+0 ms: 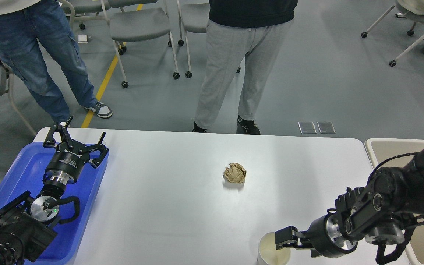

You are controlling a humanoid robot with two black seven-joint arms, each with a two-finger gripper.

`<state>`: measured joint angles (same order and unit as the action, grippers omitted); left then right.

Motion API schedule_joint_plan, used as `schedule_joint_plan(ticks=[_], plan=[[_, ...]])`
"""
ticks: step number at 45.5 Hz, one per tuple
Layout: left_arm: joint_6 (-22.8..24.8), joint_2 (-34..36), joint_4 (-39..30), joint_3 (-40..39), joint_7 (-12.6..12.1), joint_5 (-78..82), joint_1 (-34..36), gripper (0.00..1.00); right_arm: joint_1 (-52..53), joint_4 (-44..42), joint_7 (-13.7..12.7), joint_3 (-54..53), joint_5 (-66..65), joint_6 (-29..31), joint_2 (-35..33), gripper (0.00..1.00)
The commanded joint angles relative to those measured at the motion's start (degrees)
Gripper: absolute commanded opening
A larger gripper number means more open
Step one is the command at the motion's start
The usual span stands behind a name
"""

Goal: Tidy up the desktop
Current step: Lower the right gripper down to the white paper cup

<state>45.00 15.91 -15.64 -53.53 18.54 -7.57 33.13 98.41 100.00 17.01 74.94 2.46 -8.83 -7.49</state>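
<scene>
The white desktop (168,198) holds a crumpled brown paper ball (235,173) near its middle and a white paper cup (269,251), upright and open, at the front edge. My right gripper (285,238) comes in from the right and sits at the cup's right rim, overlapping it. Its fingers are seen side-on, but it is open, not shut on the rim. My left gripper (76,139) is open and empty, pointing away from me above the far end of the blue tray (20,173).
A beige bin (392,149) stands off the table's right end, partly behind my right arm. Two people stand beyond the far edge, one in jeans (39,55), one in grey trousers (230,70). Wheeled chairs (138,25) stand behind them.
</scene>
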Motion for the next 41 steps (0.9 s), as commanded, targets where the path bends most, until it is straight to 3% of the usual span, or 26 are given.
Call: schedule_joint_plan(ticks=[1,21,26,35,41], plan=[[0.00,0.00,0.00,0.00,0.00,0.02,0.00,1.00,-2.60,0.00,0.21,-0.32,0.00,-2.50,0.28,1.00],[0.00,0.00,0.00,0.00,0.00,0.02,0.00,1.00,-5.95,0.00,0.21,-2.87,-0.09,-4.53,0.63,0.99],[0.00,0.00,0.00,0.00,0.00,0.02,0.00,1.00,-5.95,-0.07,0.21,-2.87,-0.09,-5.14,0.63,0.94],[0.00,0.00,0.00,0.00,0.00,0.02,0.00,1.00,-6.03,-0.16,0.13,-2.87,-0.97,-5.49,0.63,0.74],[0.00,0.00,0.00,0.00,0.00,0.02,0.00,1.00,-5.95,-0.16,0.04,-2.87,-1.32,-5.76,0.55,0.73]])
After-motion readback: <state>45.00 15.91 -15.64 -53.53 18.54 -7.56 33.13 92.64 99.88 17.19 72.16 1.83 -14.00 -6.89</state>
